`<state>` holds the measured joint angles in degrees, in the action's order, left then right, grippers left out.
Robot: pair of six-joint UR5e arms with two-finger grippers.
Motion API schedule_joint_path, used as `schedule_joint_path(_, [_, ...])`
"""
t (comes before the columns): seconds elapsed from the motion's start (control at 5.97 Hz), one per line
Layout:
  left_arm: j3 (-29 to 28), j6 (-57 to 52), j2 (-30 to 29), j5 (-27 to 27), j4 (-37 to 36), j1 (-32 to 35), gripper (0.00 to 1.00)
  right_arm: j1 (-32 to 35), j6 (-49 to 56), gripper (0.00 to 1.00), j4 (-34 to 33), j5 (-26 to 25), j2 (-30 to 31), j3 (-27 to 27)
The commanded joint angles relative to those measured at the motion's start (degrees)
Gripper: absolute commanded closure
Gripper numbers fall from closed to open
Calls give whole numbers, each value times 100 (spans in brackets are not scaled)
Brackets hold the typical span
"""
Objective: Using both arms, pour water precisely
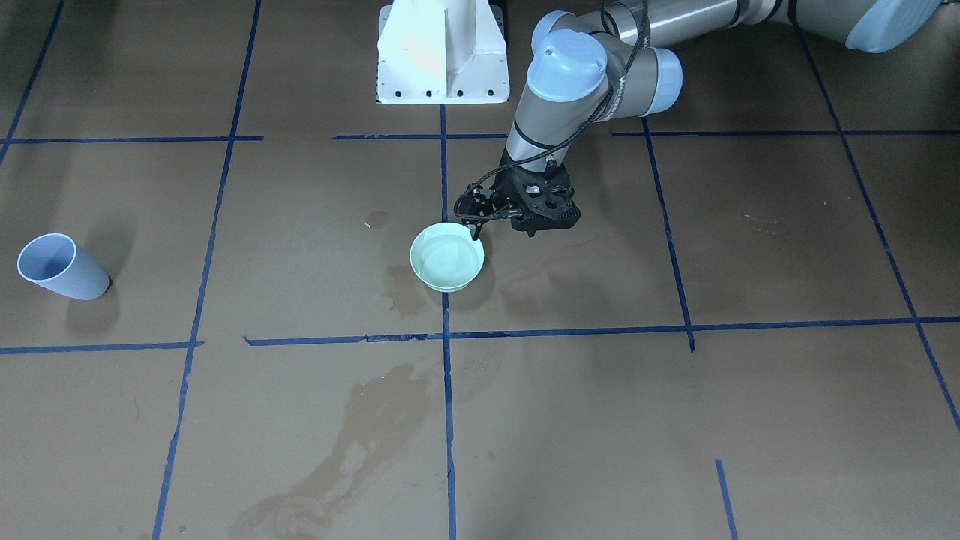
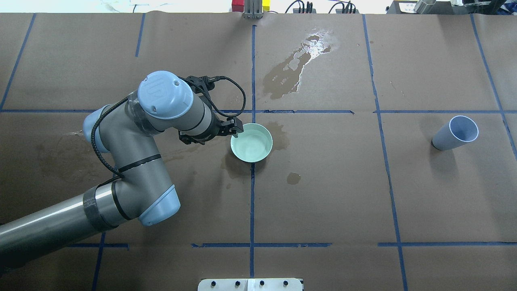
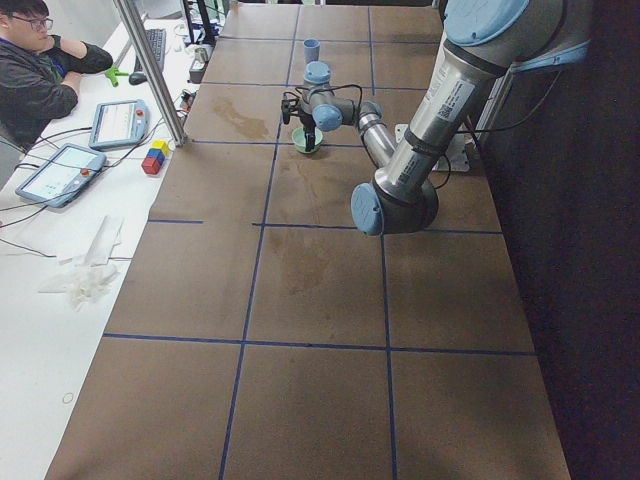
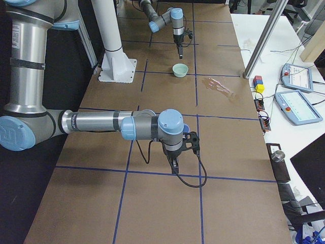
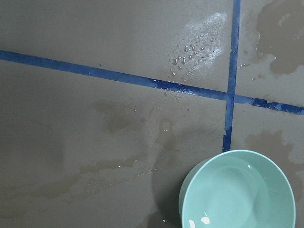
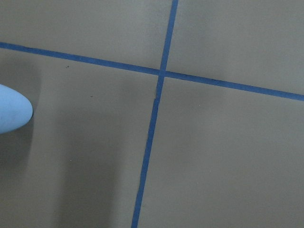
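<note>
Papered table (image 2: pixel 331 194): left arm's (image 2: pixel 133 161) jaws at bowl (image 2: pixel 251 142) rim, cup (image 2: pixel 455 133) well apart; left gripper wide open, right jaw opening unclear.

Front-facing view: high, across the bench (image 1: pixel 787 240) from the robot, looking steeply down; white pedestal (image 1: pixel 442 52) at top edge.
Overhead view: behind the robot, looking forward and down; pedestal at bottom edge. Shares with the front view the mint-green bowl (image 1: pixel 447 257), pale blue cup (image 1: pixel 56 266) and blue tape grid (image 1: pixel 570 331).
Left-end view: looks along the bench; left arm (image 3: pixel 440 110) near and large.
Right-end view: from the opposite end; right arm (image 4: pixel 96 122) near.
Left wrist view: close, looking down; bowl at lower right.
Right wrist view: close, looking down on a tape crossing (image 6: pixel 161 72).
</note>
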<state>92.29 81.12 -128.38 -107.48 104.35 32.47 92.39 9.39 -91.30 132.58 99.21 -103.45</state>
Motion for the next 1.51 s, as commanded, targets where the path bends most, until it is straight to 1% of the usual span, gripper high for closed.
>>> schedule_joint_path(0.0, [-604,280,-117,26,592,-100,3,24,116,0,-98,-66,37,87])
schedule_joint_path(0.17, [-712,299,-196,243,621,-222,3,24,115,0,-90,-66,37,88])
schedule_joint_path(0.33, [-765,464,-205,263,630,-293,4,24,115,0,-98,-66,37,88])
schedule_joint_path(0.5, [-783,570,-231,263,630,-328,21,24,115,0,-90,-66,46,88])
schedule_joint_path(0.84, [-783,739,-240,254,630,-338,92,16,124,0,-90,-66,37,105])
schedule_joint_path(1.0, [-783,721,-240,254,630,-338,98,16,133,0,-90,-66,46,123])
schedule_joint_path(1.34, [-757,703,-284,245,621,-338,100,7,124,0,-90,-66,37,123])
